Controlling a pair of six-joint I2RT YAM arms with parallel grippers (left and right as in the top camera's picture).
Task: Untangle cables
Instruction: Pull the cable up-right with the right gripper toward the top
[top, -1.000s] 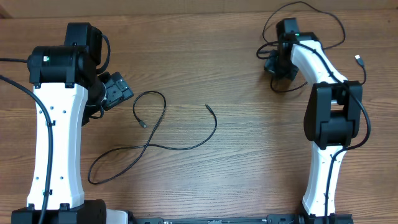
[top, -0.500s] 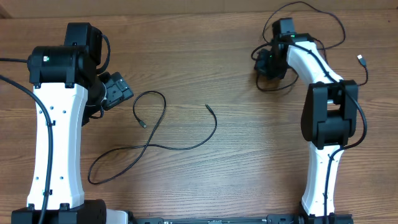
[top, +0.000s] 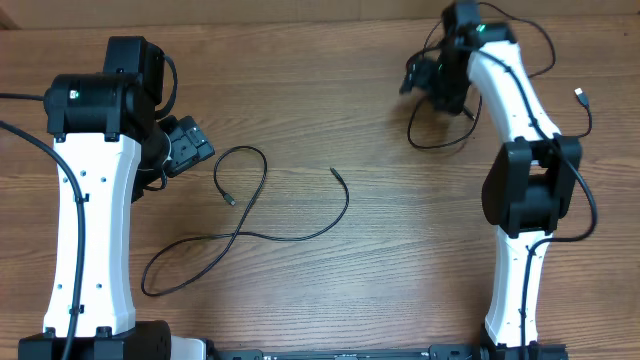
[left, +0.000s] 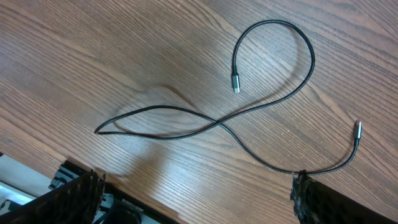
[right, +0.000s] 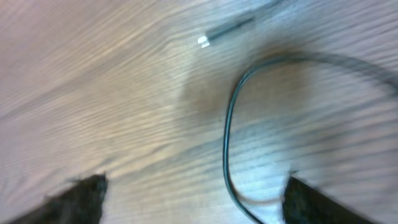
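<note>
one black cable (top: 290, 240) lies in a crossed loop on the worktop (top: 400, 290) at centre-left of the overhead view, both ends free, beside the left arm (top: 90, 200). the left jaws stand wide apart, empty. a second cable (top: 432, 147) loops at the upper right under the right arm (top: 510, 90). the right jaws are also spread, with the blurred cord curving across the wood between them.

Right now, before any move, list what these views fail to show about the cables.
- Right wrist view: blur smears the right-side cable and a plug; the connector type is unreadable.
- Overhead: the right arm covers part of that cable, so any crossings there are hidden.
- Left wrist view: the bottom edge cuts off most of the left gripper fingers.
</note>
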